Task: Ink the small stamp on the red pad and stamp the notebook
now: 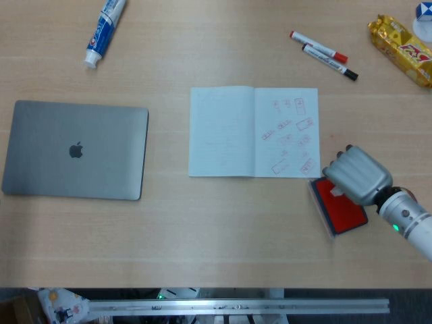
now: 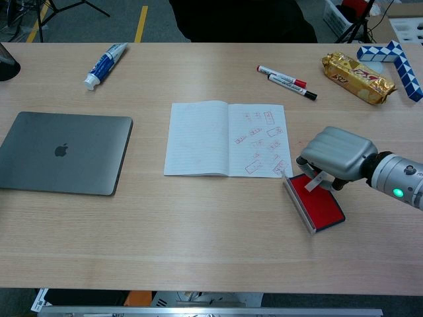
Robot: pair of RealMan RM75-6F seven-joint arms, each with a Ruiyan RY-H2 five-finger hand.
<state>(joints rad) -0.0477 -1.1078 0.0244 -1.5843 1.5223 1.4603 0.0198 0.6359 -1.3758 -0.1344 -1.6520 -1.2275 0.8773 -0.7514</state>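
Robot hand (image 2: 336,157) with small stamp (image 2: 316,181) on red pad (image 2: 322,206)

Right hand (image 2: 336,161) over the open red pad (image 2: 320,205), holding the small stamp (image 2: 315,183) down at the ink surface; contact unclear. Notebook (image 2: 227,139) open just left of pad, red marks on right page. Laptop (image 2: 63,152) closed, far left on tabletop (image 2: 198,231).

The pad's raised lid (image 2: 299,203) stands between the right hand (image 2: 336,158) and the notebook (image 2: 228,139).
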